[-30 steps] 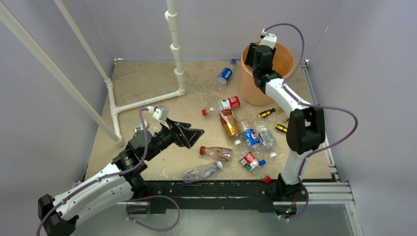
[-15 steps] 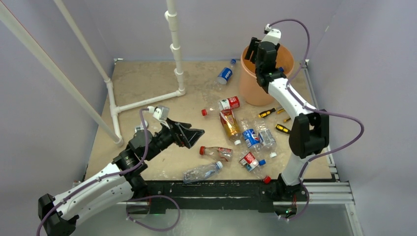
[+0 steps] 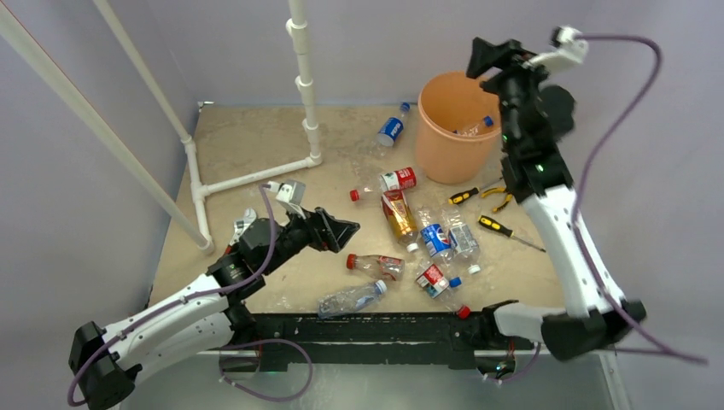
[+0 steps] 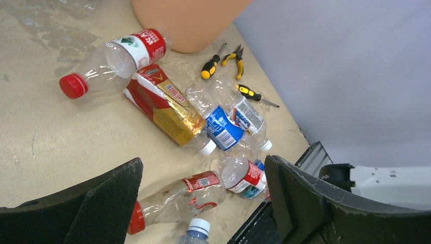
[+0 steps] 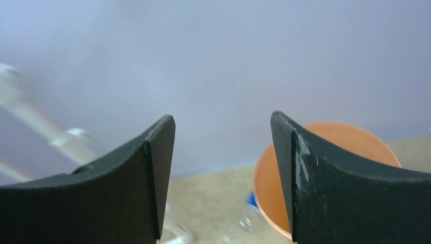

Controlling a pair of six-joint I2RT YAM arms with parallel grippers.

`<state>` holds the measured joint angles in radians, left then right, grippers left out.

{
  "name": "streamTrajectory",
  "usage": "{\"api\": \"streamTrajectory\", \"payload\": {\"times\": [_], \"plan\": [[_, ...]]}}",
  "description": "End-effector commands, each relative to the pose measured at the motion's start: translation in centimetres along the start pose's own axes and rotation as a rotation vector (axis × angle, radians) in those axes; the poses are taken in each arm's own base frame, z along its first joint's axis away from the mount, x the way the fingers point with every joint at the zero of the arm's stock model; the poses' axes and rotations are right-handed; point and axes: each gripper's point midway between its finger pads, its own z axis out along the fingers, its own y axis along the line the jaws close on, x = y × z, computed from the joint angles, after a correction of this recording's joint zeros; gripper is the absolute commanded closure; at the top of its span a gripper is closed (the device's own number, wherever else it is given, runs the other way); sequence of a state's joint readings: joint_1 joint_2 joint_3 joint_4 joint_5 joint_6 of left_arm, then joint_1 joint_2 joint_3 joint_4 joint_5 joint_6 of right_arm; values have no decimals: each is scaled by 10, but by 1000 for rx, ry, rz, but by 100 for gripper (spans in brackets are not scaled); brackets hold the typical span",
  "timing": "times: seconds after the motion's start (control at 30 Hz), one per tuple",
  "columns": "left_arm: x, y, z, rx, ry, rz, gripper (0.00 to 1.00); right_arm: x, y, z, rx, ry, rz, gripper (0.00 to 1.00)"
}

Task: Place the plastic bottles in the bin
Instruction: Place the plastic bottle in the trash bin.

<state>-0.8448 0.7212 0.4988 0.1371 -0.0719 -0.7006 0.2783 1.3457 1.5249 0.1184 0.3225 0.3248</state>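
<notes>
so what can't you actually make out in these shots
- Top view: the bin's near wall hides its floor; only one blue-capped bottle shows inside, so the count is unknown.
- Left wrist view: the nearest bottle is cut off by the bottom edge.
- Right wrist view: the right end effector covers much of the bin; the pipes behind are blurred.

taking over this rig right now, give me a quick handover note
Left tool: open, empty, well above the table beside the red-capped bottle.
Right tool: open, empty, raised above the far rim of the bin.
Done: at least one blue-capped bottle lies inside the bin.
Left: about eight bottles on the table. A blue-label bottle lies left of the bin, the rest in front of it around the amber-label bottle.
The pliers and screwdrivers stay out.
</notes>
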Motion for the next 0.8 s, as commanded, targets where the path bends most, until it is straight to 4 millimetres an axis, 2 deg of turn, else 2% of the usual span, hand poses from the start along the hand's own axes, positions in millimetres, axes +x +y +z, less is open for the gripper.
{"api": "streamTrajectory", "payload": {"times": [0.0, 0.03, 0.07, 0.1, 0.13, 0.17, 0.3, 0.4, 0.5, 0.6, 0.77], "plan": [[-8, 1, 10, -52, -5, -41, 11, -19, 27, -59, -217, -8, 104, 30], [-3, 5, 12, -67, 5, -47, 11, -12, 29, -73, -259, 15, 107, 31], [0, 8, 13, -79, 14, -53, 11, 5, 28, -85, -286, 59, 108, 31], [4, 11, 15, -88, 18, -58, 11, 33, 20, -99, -289, 123, 112, 32], [7, 14, 17, -95, 20, -65, 12, 38, 23, -113, -329, 146, 128, 32], [9, 16, 18, -97, 18, -75, 12, 69, 16, -128, -344, 219, 133, 33], [20, 26, 25, -118, 17, -104, 12, 139, 12, -184, -454, 393, 189, 35], [26, 31, 30, -128, 15, -120, 12, 194, 10, -213, -477, 520, 247, 36], [31, 30, 35, -115, 26, -137, 12, 237, 15, -227, -425, 602, 216, 36], [37, 31, 36, -118, 47, -146, 13, 261, 17, -229, -400, 663, 174, 37], [39, 38, 24, -141, 45, -146, 13, 308, 10, -229, -350, 795, 59, 36]]}}
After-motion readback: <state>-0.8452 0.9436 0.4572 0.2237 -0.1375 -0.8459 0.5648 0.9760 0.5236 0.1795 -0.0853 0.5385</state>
